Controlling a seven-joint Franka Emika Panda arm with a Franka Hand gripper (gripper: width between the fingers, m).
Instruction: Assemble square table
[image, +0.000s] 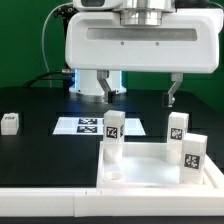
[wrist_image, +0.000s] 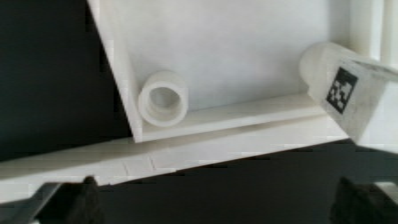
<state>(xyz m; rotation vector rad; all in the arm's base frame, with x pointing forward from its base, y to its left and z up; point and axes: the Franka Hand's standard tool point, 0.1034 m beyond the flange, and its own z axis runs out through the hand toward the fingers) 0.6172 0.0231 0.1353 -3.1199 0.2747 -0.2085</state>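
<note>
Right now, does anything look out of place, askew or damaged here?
Nothing looks damaged or spilled. Three peg legs stand upright at the square top. The one thing that stands out is the fourth leg, which sits alone on the black table at the exterior view's far left, apart from the top.

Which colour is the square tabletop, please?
Plain white tabletop, seen best in the exterior view.

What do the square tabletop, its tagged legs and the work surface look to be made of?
Tabletop: likely white plastic, smooth and matte, with a moulded raised rim. Legs: the same white plastic look, square-sided in the wrist view, carrying black-and-white printed tags. Work surface: black and dull, possibly cloth or matte board; unclear which.
</note>
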